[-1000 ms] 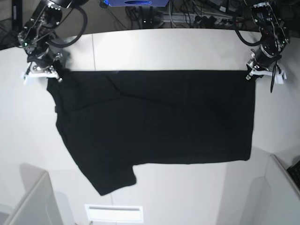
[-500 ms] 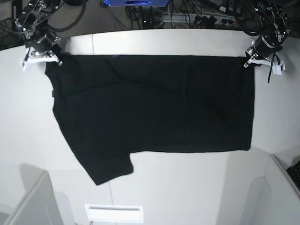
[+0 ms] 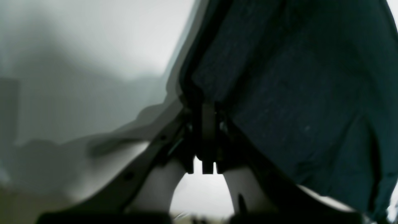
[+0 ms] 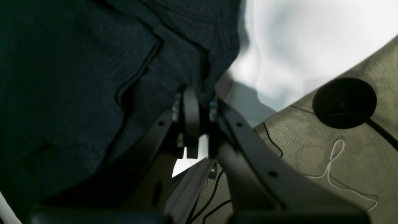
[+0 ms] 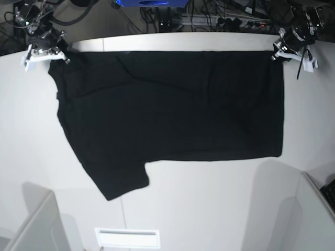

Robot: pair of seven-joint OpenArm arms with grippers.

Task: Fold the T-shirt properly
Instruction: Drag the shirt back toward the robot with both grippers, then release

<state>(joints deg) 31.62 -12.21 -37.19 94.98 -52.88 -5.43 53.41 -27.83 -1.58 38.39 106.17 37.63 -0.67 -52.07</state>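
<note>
- Gripping the T-shirt (image 5: 172, 104) at one top corner, the right pincer (image 5: 48, 51) sits at the far left of the base view, jaws clamped narrow on the black cloth.
- Right wrist view: the right pincer (image 4: 194, 102) has its fingers (image 4: 190, 112) pressed together with a bunch of dark fabric (image 4: 77, 77) pinched between them; seams and a fold line show in the cloth.
- Below that pincer, beyond the counter edge, lies olive floor (image 4: 342, 161) with a round black base (image 4: 344, 102), a white cord (image 4: 332, 161) and thin black cables.
- T-shirt hangs spread flat and wide between the two arms, plain black side up, top edge stretched straight near the far rim of the white counter (image 5: 209, 209).
- One short sleeve (image 5: 120, 183) points down toward the near left; lower hem runs roughly straight on the right.
- Left pincer (image 5: 285, 51) sits at the far right of the base view, holding the other top corner.
- Left wrist view is blurred: left pincer (image 3: 206, 124) jaws squeezed narrow on the cloth edge (image 3: 295, 93), which falls away to the right; pale counter behind.
</note>
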